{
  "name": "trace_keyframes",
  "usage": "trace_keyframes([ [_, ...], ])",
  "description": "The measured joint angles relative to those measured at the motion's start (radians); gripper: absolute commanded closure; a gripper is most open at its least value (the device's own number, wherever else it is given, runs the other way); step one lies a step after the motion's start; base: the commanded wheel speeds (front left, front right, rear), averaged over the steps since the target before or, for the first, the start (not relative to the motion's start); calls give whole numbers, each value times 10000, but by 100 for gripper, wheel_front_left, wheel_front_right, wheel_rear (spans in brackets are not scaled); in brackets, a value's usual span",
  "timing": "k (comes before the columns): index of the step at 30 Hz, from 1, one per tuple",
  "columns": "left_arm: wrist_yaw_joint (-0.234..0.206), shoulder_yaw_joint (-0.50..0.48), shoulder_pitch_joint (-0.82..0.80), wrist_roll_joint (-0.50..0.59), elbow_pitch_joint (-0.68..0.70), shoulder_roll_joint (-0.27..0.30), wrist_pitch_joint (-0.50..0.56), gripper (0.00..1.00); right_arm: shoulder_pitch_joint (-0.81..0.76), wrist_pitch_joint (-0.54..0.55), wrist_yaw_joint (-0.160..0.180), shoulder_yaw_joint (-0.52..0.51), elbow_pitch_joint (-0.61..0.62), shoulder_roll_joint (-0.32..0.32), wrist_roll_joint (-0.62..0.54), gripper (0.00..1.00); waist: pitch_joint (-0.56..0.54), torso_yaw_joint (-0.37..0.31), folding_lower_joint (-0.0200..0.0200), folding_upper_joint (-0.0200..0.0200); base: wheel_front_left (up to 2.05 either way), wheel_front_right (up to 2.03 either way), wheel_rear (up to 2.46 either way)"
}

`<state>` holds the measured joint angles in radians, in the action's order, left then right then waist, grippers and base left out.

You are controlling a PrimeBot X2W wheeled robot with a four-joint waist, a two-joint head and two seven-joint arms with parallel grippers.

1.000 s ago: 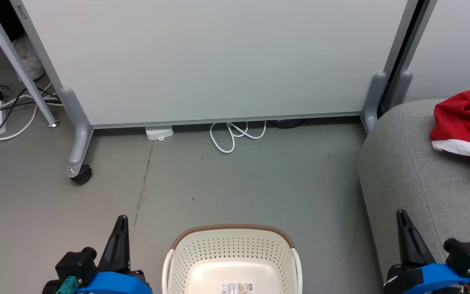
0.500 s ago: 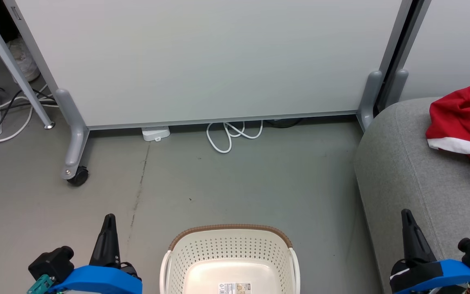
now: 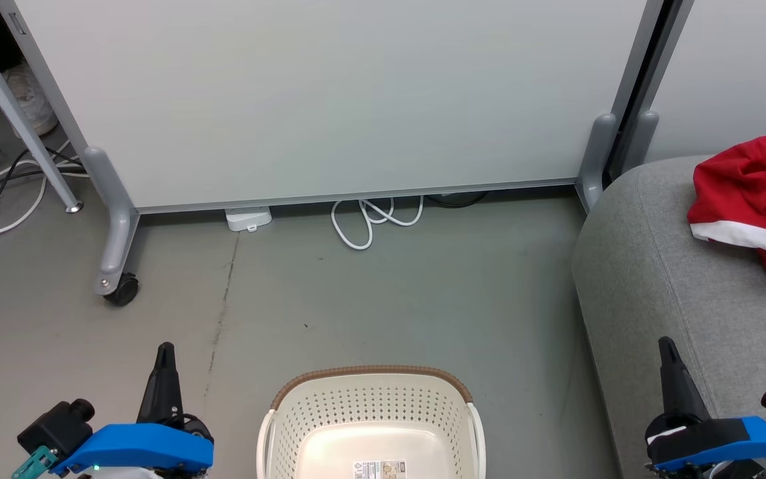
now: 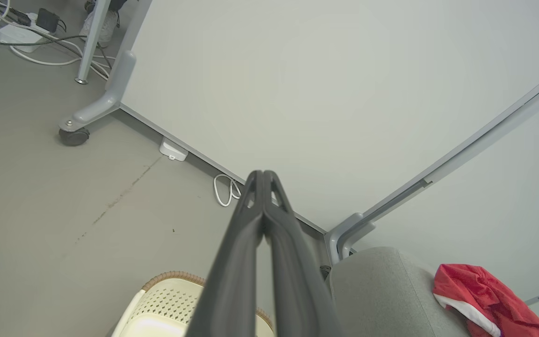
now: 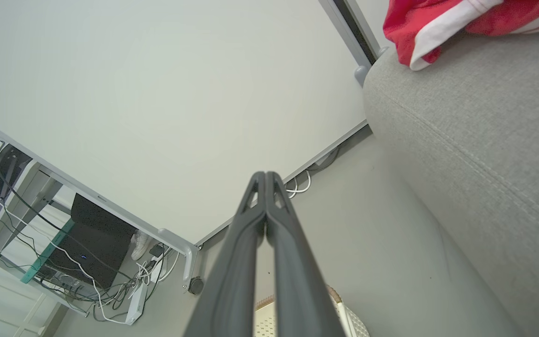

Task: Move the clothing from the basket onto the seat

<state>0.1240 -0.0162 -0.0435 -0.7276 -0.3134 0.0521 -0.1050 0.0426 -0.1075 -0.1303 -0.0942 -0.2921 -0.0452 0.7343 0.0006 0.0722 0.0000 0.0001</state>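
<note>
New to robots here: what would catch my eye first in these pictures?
The red sports clothing with white trim, lying on the grey woven-fabric sofa seat at the right. Then the cream-white perforated plastic laundry basket, low in the middle, between the closed left fingers and right fingers.

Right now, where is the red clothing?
In the head view the red clothing lies bunched on the grey seat at the right edge, beyond the right gripper and right of the partition's grey foot.
</note>
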Motion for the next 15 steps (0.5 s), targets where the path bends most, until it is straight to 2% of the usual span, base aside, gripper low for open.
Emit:
trace_keyframes([
  [15, 0, -201, -93, -1983, 151, -4, 510, 100, 122, 466, 0, -44, 111, -2, 1956, 100, 4, -119, 0, 0, 0, 0, 0],
])
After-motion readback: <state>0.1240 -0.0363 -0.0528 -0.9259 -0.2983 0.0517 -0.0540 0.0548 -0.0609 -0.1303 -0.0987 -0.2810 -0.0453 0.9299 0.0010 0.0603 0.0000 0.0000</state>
